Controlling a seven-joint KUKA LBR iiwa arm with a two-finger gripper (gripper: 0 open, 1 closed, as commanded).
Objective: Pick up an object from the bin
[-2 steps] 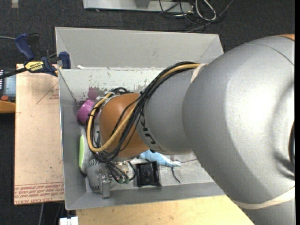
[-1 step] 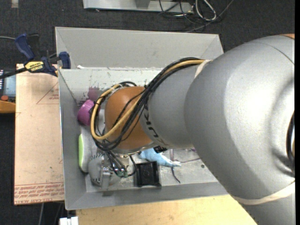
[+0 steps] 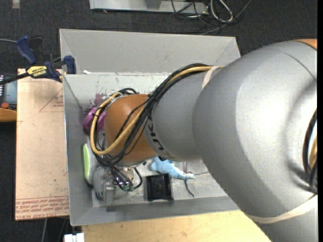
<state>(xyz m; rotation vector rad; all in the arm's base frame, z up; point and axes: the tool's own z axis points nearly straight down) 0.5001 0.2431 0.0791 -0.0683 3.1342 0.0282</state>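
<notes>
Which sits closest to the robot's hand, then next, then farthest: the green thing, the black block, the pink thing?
From the hand:
1. Green thing, just beside it, at the view's left wall.
2. Black block, off to the view's right.
3. Pink thing, higher up the left wall.

This looks like a robotics lab or test workshop rather than a home. A large grey industrial robot arm (image 3: 252, 135) reaches down into a grey metal bin (image 3: 146, 52). At its wrist is an orange cover (image 3: 126, 127), and black and yellow cables (image 3: 166, 84) run along it. Around the bin lies a dark floor (image 3: 40, 14). Beyond the bin's far wall, loose black floor cables (image 3: 222, 6) trail past a flat grey metal base (image 3: 146, 4). Inside the bin lie small loose things (image 3: 169, 169).
</notes>
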